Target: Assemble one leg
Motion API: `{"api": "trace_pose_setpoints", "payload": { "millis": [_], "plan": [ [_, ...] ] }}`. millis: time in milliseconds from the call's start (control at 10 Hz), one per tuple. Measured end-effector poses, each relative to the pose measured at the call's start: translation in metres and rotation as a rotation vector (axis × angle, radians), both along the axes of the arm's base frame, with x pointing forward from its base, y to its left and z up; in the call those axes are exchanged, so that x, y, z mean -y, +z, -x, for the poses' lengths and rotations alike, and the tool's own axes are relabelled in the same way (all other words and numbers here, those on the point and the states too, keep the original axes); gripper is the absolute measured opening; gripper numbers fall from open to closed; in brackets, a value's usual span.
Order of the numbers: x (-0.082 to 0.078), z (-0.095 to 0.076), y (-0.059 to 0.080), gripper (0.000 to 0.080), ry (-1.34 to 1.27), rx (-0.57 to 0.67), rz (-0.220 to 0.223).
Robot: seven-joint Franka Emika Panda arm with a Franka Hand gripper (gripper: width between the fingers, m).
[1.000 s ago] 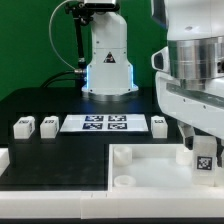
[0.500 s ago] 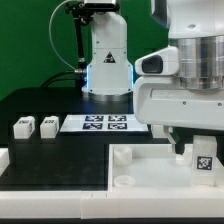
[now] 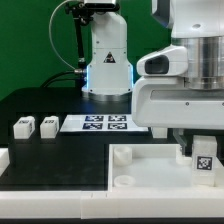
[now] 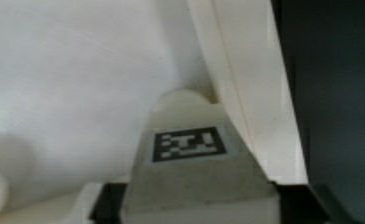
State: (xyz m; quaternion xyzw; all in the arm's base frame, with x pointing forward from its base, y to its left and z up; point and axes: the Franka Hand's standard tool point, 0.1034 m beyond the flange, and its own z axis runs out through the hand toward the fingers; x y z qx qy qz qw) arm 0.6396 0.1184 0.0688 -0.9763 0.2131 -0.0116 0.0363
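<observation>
My gripper (image 3: 201,138) is open around a leg (image 3: 204,159), a small white block with a black-and-white tag. The leg stands upright at the corner of the white tabletop (image 3: 150,172) on the exterior view's right. In the wrist view the leg (image 4: 189,143) sits between the dark fingertips (image 4: 111,203) of the gripper (image 4: 198,206), close against the tabletop's raised rim (image 4: 243,75). Two more legs (image 3: 23,127) (image 3: 48,125) lie on the black table at the exterior view's left.
The marker board (image 3: 104,123) lies behind the tabletop. The robot's base (image 3: 108,60) stands at the back. Round sockets (image 3: 122,154) (image 3: 124,182) show at the tabletop's left corners. A white block (image 3: 3,157) sits at the left edge.
The hand has turned about its axis, so its wide body now fills the exterior view's right and hides a leg beside the marker board. The leg between the fingertips stays in the same spot.
</observation>
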Motion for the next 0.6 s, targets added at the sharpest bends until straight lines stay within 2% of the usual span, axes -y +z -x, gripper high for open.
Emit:
{"api": "trace_pose_setpoints", "payload": {
  "millis": [100, 400, 600],
  "plan": [
    [-0.0002, 0.0001, -0.0002, 0.0292, -0.145, -0.010, -0.008],
    [0.0015, -0.0010, -0.0013, 0.0292, -0.678, -0.041, -0.033],
    [0.0030, -0.0012, -0.0014, 0.0292, -1.060, -0.087, -0.087]
  ]
}}
